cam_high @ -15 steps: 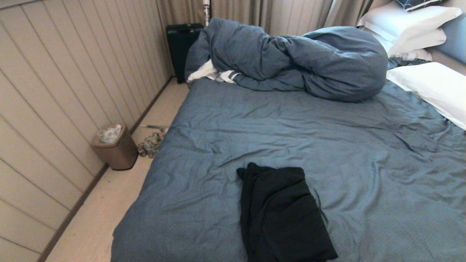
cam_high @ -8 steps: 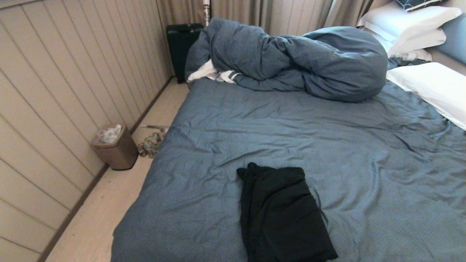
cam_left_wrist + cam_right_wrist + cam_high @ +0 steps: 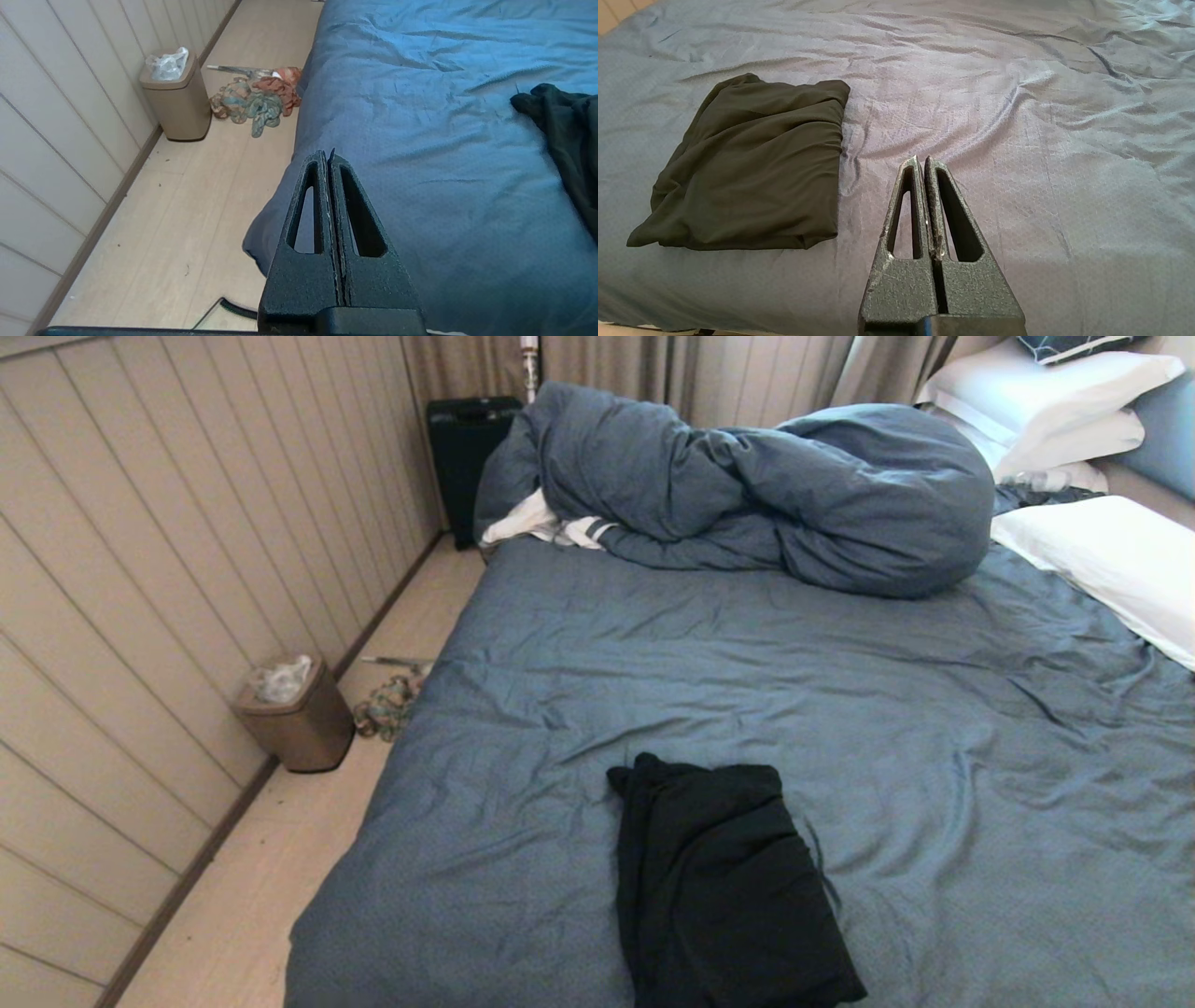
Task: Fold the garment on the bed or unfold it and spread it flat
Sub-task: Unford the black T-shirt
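From the head, the shirt (image 3: 728, 887) lies in a folded black bundle near the front edge of the bed (image 3: 747, 663), with the duvet (image 3: 747, 485) bunched well beyond it and neither arm in sight. The left wrist shows the left hand (image 3: 328, 156) pressed closed and empty over the bed's corner, the shirt off to one side. The right wrist shows the right hand (image 3: 921, 161) likewise closed and empty just beside the shirt; a pinch there could catch the loose sheet as well, or only the top layer, dragging the bundle askew.
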